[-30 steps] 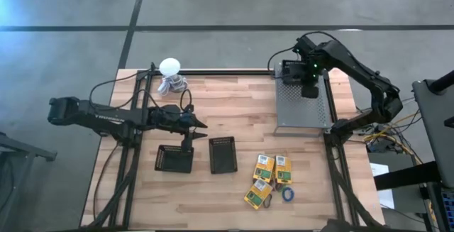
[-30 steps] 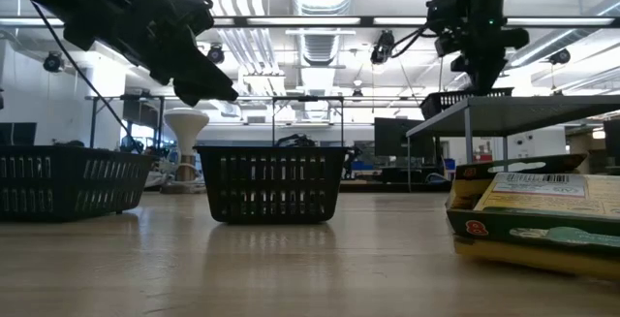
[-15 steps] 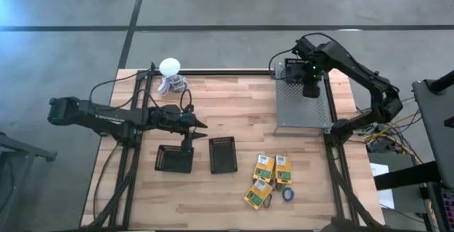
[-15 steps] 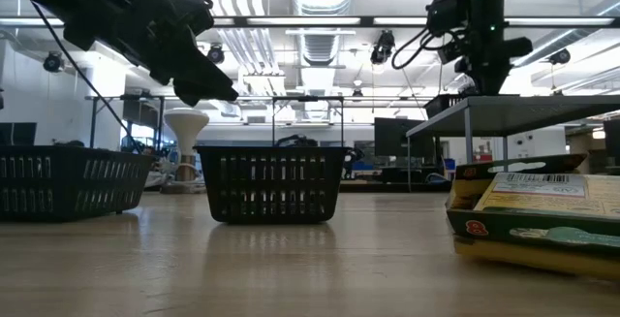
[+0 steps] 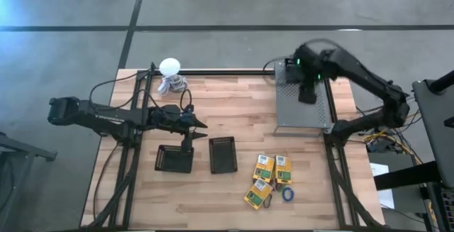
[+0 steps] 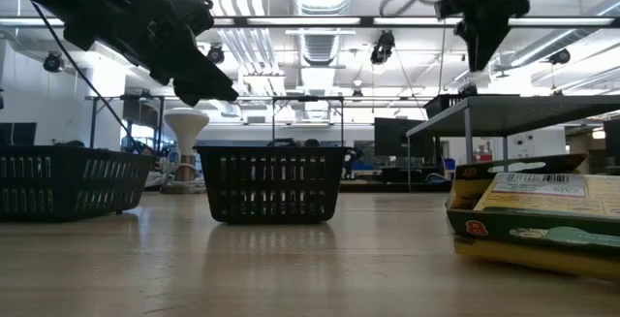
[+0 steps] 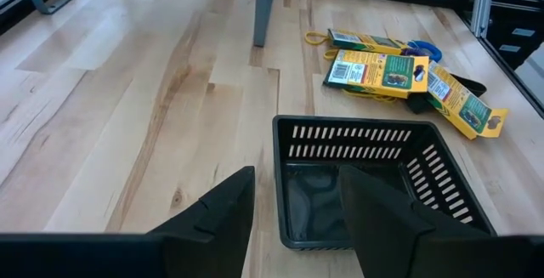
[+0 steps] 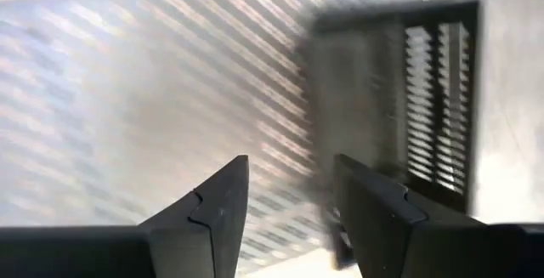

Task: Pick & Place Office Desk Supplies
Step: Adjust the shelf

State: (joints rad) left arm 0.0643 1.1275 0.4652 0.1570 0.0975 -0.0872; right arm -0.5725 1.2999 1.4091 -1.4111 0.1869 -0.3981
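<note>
3 boxes [image 5: 272,171] far from right claw [image 5: 306,94]

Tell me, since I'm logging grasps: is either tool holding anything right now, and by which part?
Nothing is held. The left tool is open above a black basket; the right tool is open over the grey perforated shelf, nothing between its fingers.

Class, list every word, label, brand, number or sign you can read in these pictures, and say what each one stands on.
"TROSSEN": likely, in pale letters on the left arm, barely readable.
Yellow-and-green boxes: printed panels and a barcode label, too small to read.
Box in the low view: label print blurred.
Nothing else readable.
</note>
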